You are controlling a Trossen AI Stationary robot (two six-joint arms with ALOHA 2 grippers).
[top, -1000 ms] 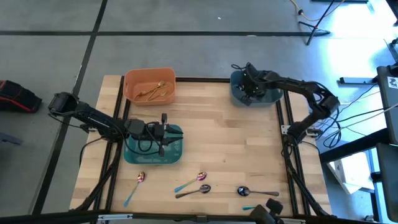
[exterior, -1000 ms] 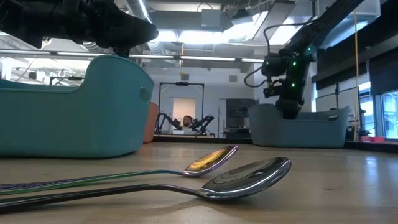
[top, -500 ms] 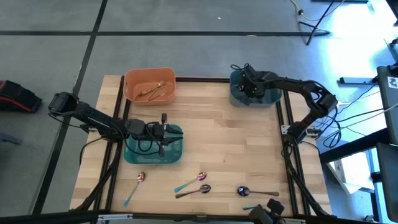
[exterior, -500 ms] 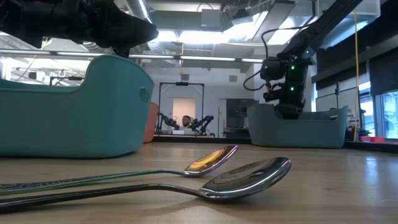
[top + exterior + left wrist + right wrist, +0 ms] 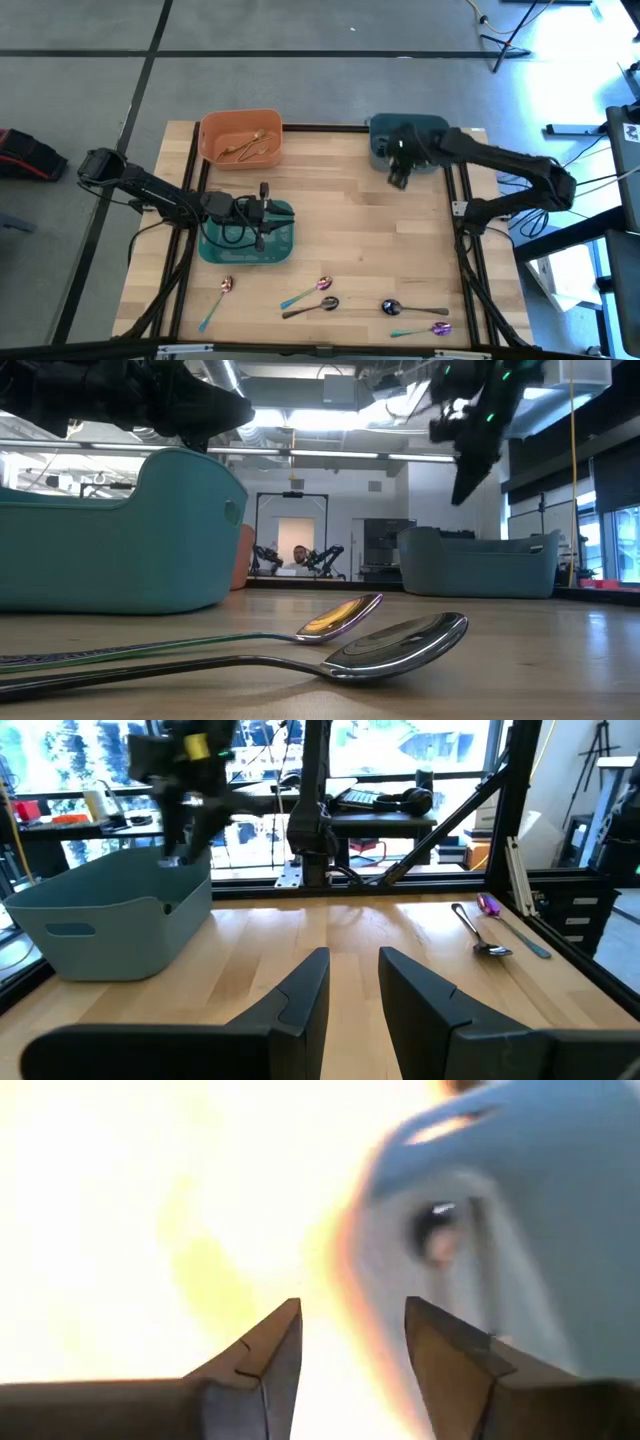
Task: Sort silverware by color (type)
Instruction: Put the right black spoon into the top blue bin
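My right gripper (image 5: 397, 178) hangs open and empty above the table, just off the near side of the grey-blue bin (image 5: 410, 140); the low view shows it high over that bin (image 5: 470, 470). My left gripper (image 5: 265, 210) waits open over the teal bin (image 5: 247, 235), nothing between its fingers (image 5: 352, 970). Gold silverware (image 5: 250, 147) lies in the orange bin (image 5: 240, 120). Purple-and-teal spoons (image 5: 222, 295) (image 5: 310, 291) (image 5: 425, 329) and black spoons (image 5: 315, 306) (image 5: 400, 308) lie flat along the table's near edge.
In the low view, one purple spoon (image 5: 340, 618) and one black spoon (image 5: 400, 645) lie close to the camera. Bare wood lies between the bins and the row of spoons. A black frame rail (image 5: 452, 215) runs along the table's right side.
My right gripper has risen out of the grey-blue bin and swung toward the table's near edge, so that it now hangs above the bin's near rim. My left arm has kept still.
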